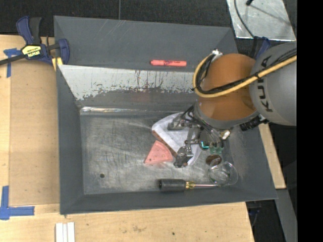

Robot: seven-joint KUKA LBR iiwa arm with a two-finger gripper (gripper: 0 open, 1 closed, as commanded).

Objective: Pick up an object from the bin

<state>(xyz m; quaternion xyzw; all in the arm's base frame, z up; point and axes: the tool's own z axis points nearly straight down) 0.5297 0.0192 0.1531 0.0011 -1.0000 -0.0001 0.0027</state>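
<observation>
One gripper [182, 159] low in the bin [101, 150], right of centre, just beside a pink wedge [158, 154] and in front of a white cloth [166, 130]; impossible to tell whether jaws open or closed. Nearby, a screwdriver [174, 184] along the front wall and a clear cup [222, 173] at right.

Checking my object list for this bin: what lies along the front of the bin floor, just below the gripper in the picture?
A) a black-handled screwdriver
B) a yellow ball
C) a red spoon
A: a black-handled screwdriver lies flat along the front of the bin floor, below the gripper, with its shaft pointing right.
</observation>
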